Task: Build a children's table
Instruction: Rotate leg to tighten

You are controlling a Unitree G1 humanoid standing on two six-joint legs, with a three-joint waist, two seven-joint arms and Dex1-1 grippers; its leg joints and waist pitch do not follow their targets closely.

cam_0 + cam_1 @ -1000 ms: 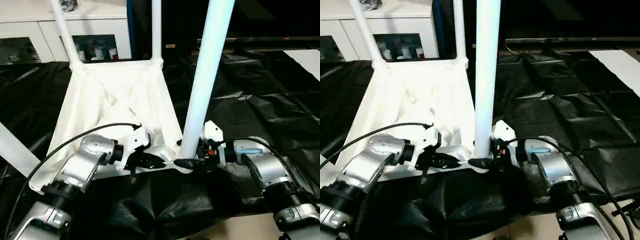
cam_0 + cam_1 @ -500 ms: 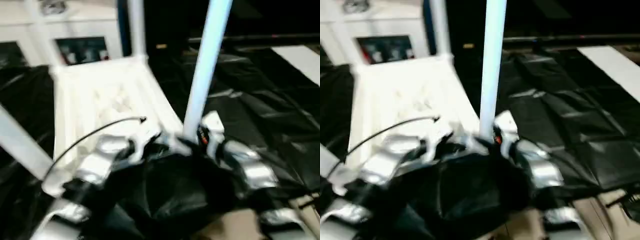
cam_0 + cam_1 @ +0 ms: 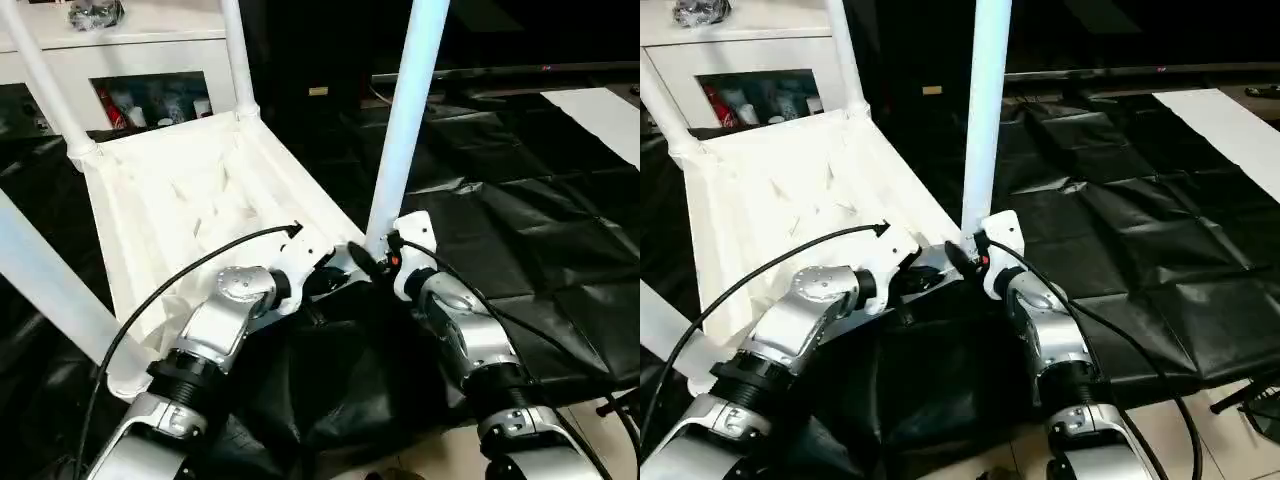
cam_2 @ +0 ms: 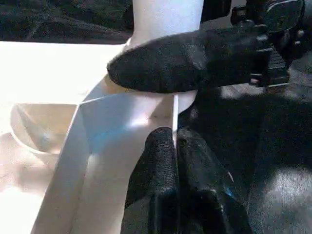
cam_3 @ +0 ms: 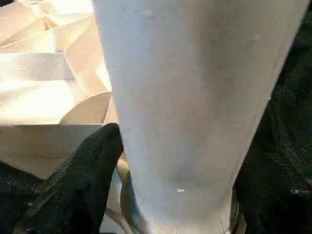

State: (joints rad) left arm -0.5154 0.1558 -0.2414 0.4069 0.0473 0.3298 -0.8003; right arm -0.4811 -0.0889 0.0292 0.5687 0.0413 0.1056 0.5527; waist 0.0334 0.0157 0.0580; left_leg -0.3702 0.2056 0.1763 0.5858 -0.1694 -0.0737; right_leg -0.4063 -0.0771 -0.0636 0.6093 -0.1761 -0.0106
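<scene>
The tabletop [image 3: 190, 200] lies underside up on the sheet [image 3: 520, 220], with four legs standing in its corner sockets. The near right leg [image 3: 405, 120] stands between the grippers, left gripper [image 3: 335, 285] and right gripper [image 3: 370, 262]. The cabinet [image 3: 150, 60] stands behind the tabletop.

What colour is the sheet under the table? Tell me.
Black sheet, clearest in the right eye view.

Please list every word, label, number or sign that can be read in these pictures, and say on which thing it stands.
No text can be read.
Cabinet: the items behind its glass door may bear labels, too small to read.
Tabletop, legs: plain white, no marking.
Black sheet: no marking.
</scene>
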